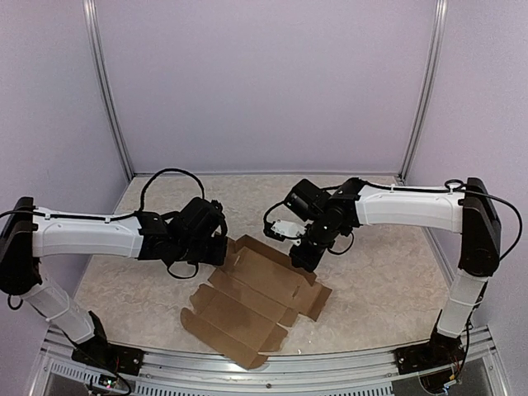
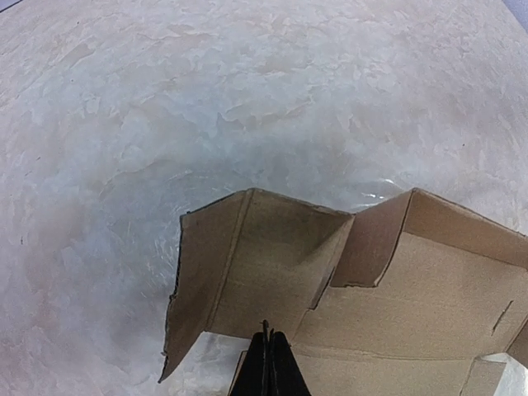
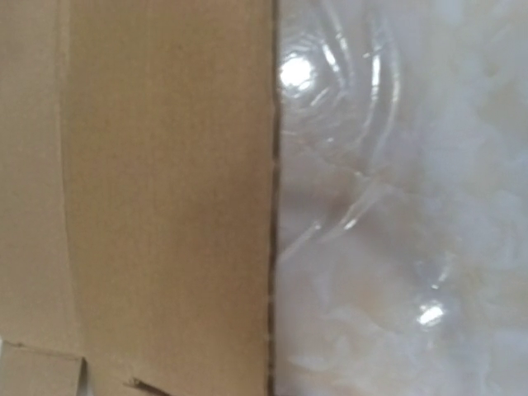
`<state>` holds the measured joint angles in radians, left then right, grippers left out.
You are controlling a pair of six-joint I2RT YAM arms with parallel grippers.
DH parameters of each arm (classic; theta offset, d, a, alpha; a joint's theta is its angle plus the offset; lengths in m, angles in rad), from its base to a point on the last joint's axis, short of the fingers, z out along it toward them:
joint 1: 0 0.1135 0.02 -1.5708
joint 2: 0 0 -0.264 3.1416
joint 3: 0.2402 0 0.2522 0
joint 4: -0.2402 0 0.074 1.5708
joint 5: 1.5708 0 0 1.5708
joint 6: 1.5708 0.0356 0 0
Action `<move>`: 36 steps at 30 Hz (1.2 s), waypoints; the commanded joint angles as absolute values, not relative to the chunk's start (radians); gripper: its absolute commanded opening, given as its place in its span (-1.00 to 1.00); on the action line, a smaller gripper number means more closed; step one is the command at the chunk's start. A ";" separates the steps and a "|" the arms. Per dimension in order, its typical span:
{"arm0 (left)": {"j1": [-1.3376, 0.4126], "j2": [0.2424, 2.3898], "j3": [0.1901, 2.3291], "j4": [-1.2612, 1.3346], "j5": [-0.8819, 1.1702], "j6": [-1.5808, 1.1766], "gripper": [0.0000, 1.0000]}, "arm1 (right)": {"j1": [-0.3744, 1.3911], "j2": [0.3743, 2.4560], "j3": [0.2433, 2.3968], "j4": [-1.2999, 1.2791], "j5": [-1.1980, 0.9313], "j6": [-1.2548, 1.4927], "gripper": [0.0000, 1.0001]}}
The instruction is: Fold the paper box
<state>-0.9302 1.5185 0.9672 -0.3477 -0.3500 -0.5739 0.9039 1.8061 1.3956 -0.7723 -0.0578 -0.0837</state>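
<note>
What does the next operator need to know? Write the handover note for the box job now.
Left gripper: shut, tip held above the far left corner of the paper box, apparently not clamping it.
Right gripper: shut, low over the sheet's far right edge; contact cannot be told.
Box: a mostly flat sheet mid-table; the flaps by the left gripper stand partly up.
Done: only those raised flaps.
Left: fold the walls, tuck the tabs, close.

I see soft, even overhead light with only faint shadows, bright glare spots on the glossy table (image 3: 412, 206) in the right wrist view, and the paper box (image 3: 148, 190) there looks blurred close-up.
</note>
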 commanded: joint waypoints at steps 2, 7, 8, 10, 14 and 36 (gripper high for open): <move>-0.931 1.571 0.949 -0.368 -0.392 -0.553 -1.00 | 0.880 1.844 1.381 -0.748 -0.120 -0.073 -1.00; -0.931 1.631 0.955 -0.396 -0.395 -0.557 -1.00 | 0.875 1.862 1.375 -0.738 -0.127 -0.072 -1.00; -0.931 1.640 0.957 -0.404 -0.394 -0.560 -1.00 | 0.873 1.866 1.376 -0.738 -0.127 -0.072 -1.00; -0.931 1.660 0.960 -0.419 -0.399 -0.569 -1.00 | 0.873 1.872 1.376 -0.734 -0.127 -0.071 -1.00; -0.931 1.693 0.953 -0.440 -0.412 -0.583 -1.00 | 0.872 1.878 1.374 -0.734 -0.129 -0.071 -1.00; -0.955 1.698 0.911 -0.413 -0.251 -0.604 -1.00 | 0.873 1.855 1.345 -0.708 -0.123 -0.054 -1.00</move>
<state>-0.9463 1.7027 0.9337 -0.4511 -0.3401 -0.5964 0.8803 1.8568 1.3563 -0.7273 -0.1192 -0.0647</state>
